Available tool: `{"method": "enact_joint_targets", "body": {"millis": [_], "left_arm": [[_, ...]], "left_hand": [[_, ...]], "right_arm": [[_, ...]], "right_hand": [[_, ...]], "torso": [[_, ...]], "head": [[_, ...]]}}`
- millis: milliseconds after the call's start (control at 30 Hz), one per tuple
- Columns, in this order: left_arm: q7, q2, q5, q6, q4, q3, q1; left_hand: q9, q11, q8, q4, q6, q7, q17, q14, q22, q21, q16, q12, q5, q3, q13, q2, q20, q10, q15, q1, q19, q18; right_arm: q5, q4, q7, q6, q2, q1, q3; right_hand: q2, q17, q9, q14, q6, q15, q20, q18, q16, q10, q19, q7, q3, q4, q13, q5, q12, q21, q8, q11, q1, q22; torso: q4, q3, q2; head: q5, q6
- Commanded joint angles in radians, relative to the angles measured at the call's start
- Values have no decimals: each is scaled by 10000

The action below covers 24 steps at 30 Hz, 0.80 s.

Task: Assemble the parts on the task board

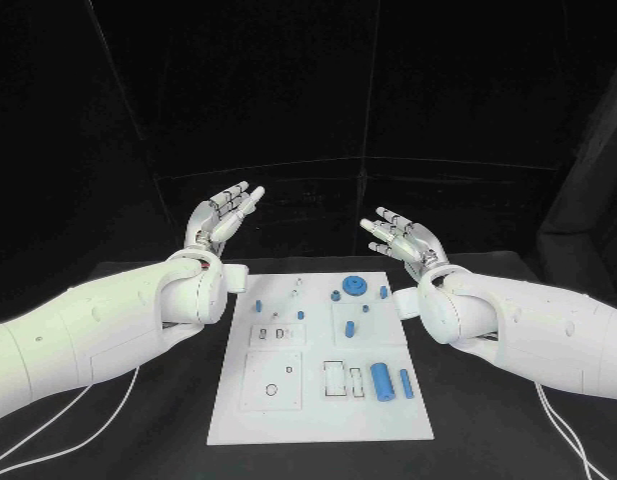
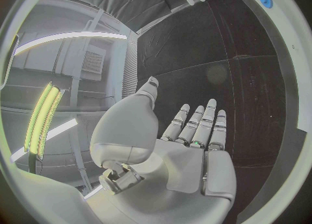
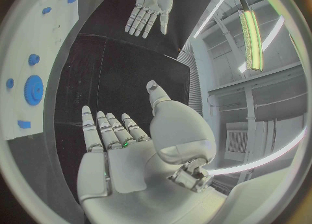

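Observation:
The white task board [image 1: 236, 420] lies flat in the middle of the black table, with several small blue parts on it. A round blue gear [image 1: 353, 283] sits near its far edge, and a blue cylinder [image 1: 382, 382] lies beside a shorter blue peg [image 1: 406, 384] at the near right. My left hand [image 1: 222, 218] is raised above the board's far left corner, fingers spread, holding nothing. My right hand [image 1: 405, 238] is raised above the far right corner, also spread and empty. The left palm [image 2: 189, 151] and the right palm [image 3: 117, 151] are bare. The gear [image 3: 33, 89] appears in the right wrist view.
White rectangular plates [image 1: 272, 380] with slots and holes sit on the board's near left. Black table [image 1: 510, 440] surrounds the board, with a dark curtain behind. Thin white cables [image 1: 34, 440] trail along both arms near the table's front corners.

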Motion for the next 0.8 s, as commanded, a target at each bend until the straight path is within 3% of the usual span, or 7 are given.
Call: {"method": "enact_joint_targets", "body": {"millis": [33,200,300,333,467,600,800], "left_arm": [[746,105,148,1212,-251,-21,103],[781,143,158,1292,-338,-34,136],[781,143,158,1292,-338,-34,136],[699,-275,173,1393,-243,-41,127],[731,-423,173,1493,-53,-45,125],[793,-598,172,1597,218,-47,119],[868,-900,167,1729,746,-49,112]], "left_hand": [[8,21,33,40,68,984,11,62,9,34,37,35,69,1,9,4,81,65,19,108,-5,187],[17,60,48,13,136,1020,22,135,15,43,53,50,68,7,19,15,81,146,33,128,8,184],[28,112,64,-20,239,1069,37,249,24,59,75,66,67,10,30,33,81,262,45,144,29,179],[33,136,71,-39,292,1092,48,345,32,72,90,73,69,11,36,44,81,332,53,154,63,178],[72,312,134,-172,787,1252,155,1374,100,197,284,154,62,9,87,124,73,1064,49,234,436,194],[118,294,220,-342,1508,1309,251,2350,266,510,602,258,62,3,149,217,68,2184,-85,363,1464,314],[220,34,446,-683,3455,1170,305,3581,650,1389,1008,592,62,-15,254,385,46,4613,-463,582,4145,691]], "right_arm": [[-1030,-320,-550,1898,117,118,-49],[-1319,-666,-722,2480,249,229,-129],[-1364,-720,-749,2571,270,246,-141],[-3214,-1081,-333,1492,-131,256,-132],[-4262,-1132,-427,1306,-184,332,-128],[-5230,-1179,-578,1208,-202,499,-125],[-6923,-1267,-1065,1215,-220,845,-122]], "right_hand": [[89,139,93,1734,868,194,75,331,269,1268,1461,1419,143,-542,105,83,187,513,131,275,1044,250],[63,315,293,4840,3059,-4,58,634,769,4339,2936,1395,328,-1083,305,32,664,1150,518,188,1736,486],[55,323,372,5690,4327,-214,49,833,886,5659,3284,1227,404,-1288,344,16,876,1339,721,-4,1925,512],[41,327,399,5989,4860,-302,44,912,930,5937,3442,1168,435,-1376,340,-2,919,1420,801,-84,1992,523],[9,327,411,6744,6110,-504,-45,1000,960,6581,3893,1024,533,-1624,315,-20,896,1634,880,-263,2101,536],[15,341,391,7253,6548,-645,-183,1001,964,6986,4239,933,639,-1802,302,-20,824,1801,835,-393,2118,552],[-44,464,389,8521,7151,-1076,-600,991,1150,7859,5140,748,943,-2107,320,68,716,2341,733,-636,2100,714]], "torso": [[-2,-2,0],[-2,-2,0],[-2,-2,0],[10,-21,111],[9,-19,216],[22,-7,370],[86,-44,632]], "head": [[2,2],[2,2],[2,2],[-57,-100],[-38,-58],[-54,-37],[-111,51]]}}
